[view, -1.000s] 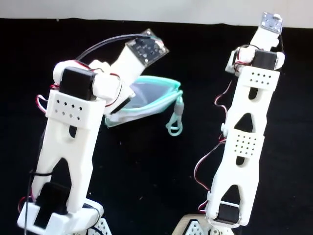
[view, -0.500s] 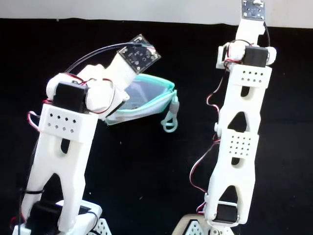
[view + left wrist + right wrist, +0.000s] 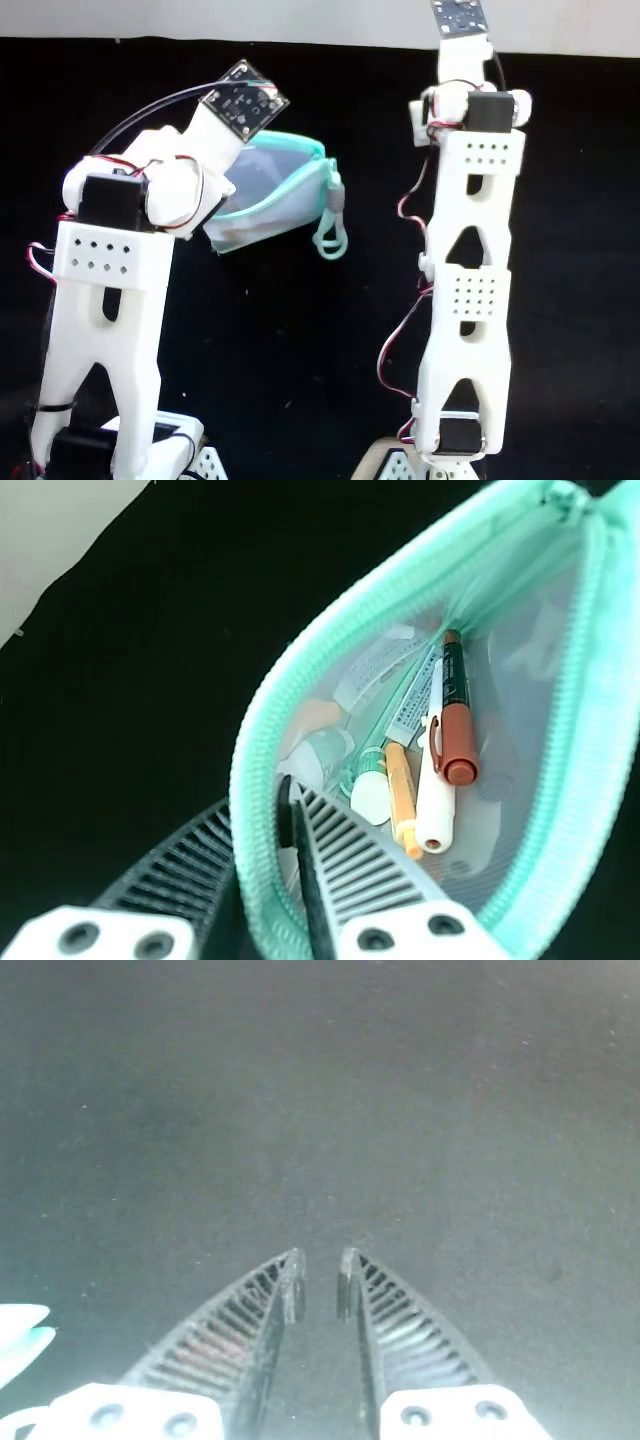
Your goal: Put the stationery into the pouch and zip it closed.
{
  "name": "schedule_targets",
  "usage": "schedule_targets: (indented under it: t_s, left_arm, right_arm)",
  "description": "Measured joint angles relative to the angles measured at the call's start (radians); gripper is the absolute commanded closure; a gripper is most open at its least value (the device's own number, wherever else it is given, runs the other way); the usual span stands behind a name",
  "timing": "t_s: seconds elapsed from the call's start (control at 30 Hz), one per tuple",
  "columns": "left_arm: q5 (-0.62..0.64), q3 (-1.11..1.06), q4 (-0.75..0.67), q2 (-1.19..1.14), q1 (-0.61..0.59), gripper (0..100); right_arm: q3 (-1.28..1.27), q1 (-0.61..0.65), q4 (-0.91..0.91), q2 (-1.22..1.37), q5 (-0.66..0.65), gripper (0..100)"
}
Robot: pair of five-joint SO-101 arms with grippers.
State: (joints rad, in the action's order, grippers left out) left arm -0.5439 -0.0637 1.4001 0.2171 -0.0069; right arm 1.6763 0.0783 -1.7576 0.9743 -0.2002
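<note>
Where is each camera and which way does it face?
High view: fixed overhead, looking down at table; left arm, right arm, pouch.
Left wrist view: on left arm, looking into open pouch at pens; left gripper pinches its rim.
Right wrist view: on right arm, facing the table; right gripper slightly open.
Shared: pouch, in high and left wrist.

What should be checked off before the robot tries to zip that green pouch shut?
1. Stationery inside the pouch: ok. A brown pen, a white pen and an orange pen lie in it.
2. Left hand hold: ok. One finger sits inside the rim, one outside.
3. Pouch mouth closed: not ok. It gapes wide open, unzipped.
4. Right hand free: ok. It is barely parted and holds nothing, above the black table.
5. Zip slider's place: cannot tell. A green loop hangs at the pouch's end.
</note>
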Motion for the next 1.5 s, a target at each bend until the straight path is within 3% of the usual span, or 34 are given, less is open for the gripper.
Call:
schedule_targets:
  t_s: [0.47,0.67,0.8,0.97,1.2,1.33,1.5]
  left_arm:
    - [0.0,0.054,-0.006,-0.081,0.0,99]
    - [0.0,0.054,-0.006,-0.081,0.0,99]
    - [0.0,0.054,-0.006,-0.081,0.0,99]
    - [0.0,0.054,-0.006,-0.081,0.0,99]
    - [0.0,0.054,-0.006,-0.081,0.0,99]
    - [0.0,0.054,-0.006,-0.081,0.0,99]
    - [0.0,0.054,-0.006,-0.081,0.0,99]
  right_arm:
    - [-0.212,0.071,0.0,-0.017,-0.003,91.9]
    - [-0.129,0.071,0.0,-0.285,0.112,91.8]
    - [-0.227,0.052,0.0,-0.543,0.133,91.7]
    - [-0.629,0.066,0.0,-0.947,0.1,91.7]
    - [-1.461,0.195,0.029,-1.597,0.025,91.7]
    - [-1.912,0.218,0.236,-1.886,0.018,91.2]
    - [-2.458,0.222,0.658,-2.131,0.018,79.3]
